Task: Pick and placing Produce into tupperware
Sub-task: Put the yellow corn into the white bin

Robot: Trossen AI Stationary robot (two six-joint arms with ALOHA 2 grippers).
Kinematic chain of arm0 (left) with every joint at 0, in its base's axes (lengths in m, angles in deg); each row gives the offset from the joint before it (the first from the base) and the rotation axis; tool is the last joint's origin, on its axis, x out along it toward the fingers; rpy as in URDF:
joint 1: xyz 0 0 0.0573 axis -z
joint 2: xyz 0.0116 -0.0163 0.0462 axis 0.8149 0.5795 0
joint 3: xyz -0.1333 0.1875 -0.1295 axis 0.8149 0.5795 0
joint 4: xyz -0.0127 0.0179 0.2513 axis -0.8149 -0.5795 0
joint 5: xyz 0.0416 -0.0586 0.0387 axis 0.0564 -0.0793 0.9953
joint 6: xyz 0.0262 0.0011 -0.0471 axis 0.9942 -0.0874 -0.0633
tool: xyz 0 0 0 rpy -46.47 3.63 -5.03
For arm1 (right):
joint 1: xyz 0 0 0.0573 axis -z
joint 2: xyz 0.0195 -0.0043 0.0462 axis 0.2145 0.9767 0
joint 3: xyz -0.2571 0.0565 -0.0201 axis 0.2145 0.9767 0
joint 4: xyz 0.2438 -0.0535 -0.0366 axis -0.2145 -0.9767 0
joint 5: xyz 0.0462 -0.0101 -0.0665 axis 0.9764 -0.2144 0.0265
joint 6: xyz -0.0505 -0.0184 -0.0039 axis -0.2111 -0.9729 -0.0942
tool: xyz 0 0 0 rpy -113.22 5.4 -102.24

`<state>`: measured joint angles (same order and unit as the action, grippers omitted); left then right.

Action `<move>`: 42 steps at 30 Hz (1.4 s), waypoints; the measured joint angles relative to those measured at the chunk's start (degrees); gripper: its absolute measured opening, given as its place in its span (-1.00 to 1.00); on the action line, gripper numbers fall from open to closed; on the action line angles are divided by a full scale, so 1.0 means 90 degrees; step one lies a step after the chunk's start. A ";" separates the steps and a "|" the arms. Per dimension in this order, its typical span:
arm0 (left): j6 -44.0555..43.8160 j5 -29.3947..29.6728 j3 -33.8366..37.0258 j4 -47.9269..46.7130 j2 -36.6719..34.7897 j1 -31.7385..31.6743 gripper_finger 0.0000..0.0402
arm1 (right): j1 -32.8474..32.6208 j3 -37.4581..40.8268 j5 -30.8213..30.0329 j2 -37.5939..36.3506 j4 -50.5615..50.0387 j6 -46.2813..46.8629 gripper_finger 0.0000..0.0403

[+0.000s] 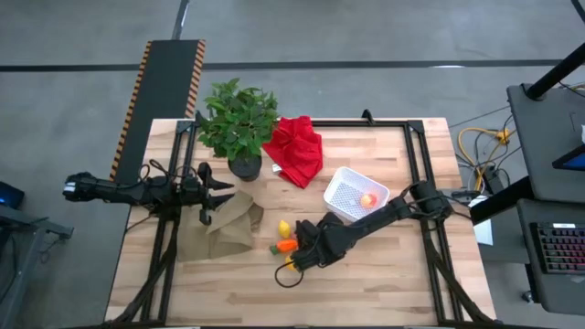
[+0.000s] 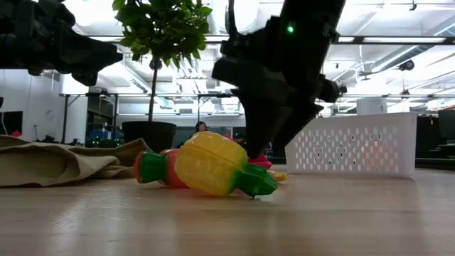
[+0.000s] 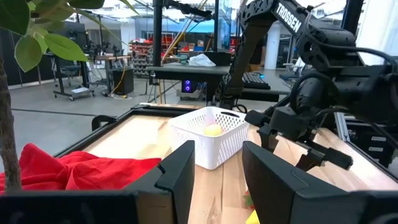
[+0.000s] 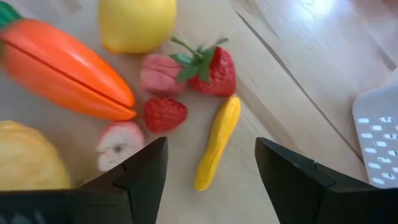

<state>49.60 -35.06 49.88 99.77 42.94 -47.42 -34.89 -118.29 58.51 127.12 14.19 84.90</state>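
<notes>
From above, we see our right gripper (image 1: 302, 259) lowered over the cluster of produce (image 1: 285, 238) on the table, with the tupperware (image 1: 356, 194) back along its own arm, well apart from the fingertips. One reddish-yellow piece (image 1: 367, 200) already lies in the tupperware, so we judge the task just begun: most pieces are left. Our left gripper (image 1: 208, 190) waits over the tan cloth (image 1: 228, 228), near the potted plant (image 1: 239, 123).

At table height, a yellow corn-like piece with one green end (image 2: 213, 165) lies on its side in front of the right gripper, long axis running across the picture. The tupperware stands beyond it.

Through the left wrist camera, our left fingers (image 3: 180, 174) stand spread and empty; the tupperware sits ahead, the red cloth (image 3: 74, 171) to one side.

Through the right wrist camera, our fingers (image 4: 146, 171) are parted with nothing between them. A slim yellow piece (image 4: 216, 142) lies just ahead between them, long axis running away from the gripper. Beside it are the carrot (image 4: 65, 68), lying crosswise, a strawberry (image 4: 211, 68) and a lemon (image 4: 137, 23).
</notes>
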 joint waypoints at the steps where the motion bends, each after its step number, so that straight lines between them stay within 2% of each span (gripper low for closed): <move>1: 0.0000 -0.0029 0.0000 0.0000 -0.0004 0.0000 -0.40 | 0.0002 0.0035 0.0005 0.0000 -0.0002 0.0023 0.17; 17: 0.0000 -0.0065 0.0000 0.0000 -0.0007 -0.0005 -0.40 | 0.0029 0.0645 0.0238 0.0048 0.0606 0.0158 0.16; 21: 0.0000 -0.0065 0.0000 0.0003 -0.0005 -0.0004 -0.40 | 0.0036 0.0698 0.0236 0.0061 0.0661 0.0161 0.10; 28: 0.0000 -0.0067 0.0000 0.0005 -0.0007 -0.0003 -0.40 | 0.0039 0.0686 0.0226 0.0078 0.0648 0.0150 -0.18; 42: 0.0002 -0.0067 0.0000 0.0003 -0.0005 -0.0005 -0.40 | 0.0053 0.0700 0.0216 0.0064 0.0535 -0.0351 -0.90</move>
<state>49.62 -35.66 49.88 99.79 42.90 -47.47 -34.41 -111.99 60.45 127.70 19.01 81.75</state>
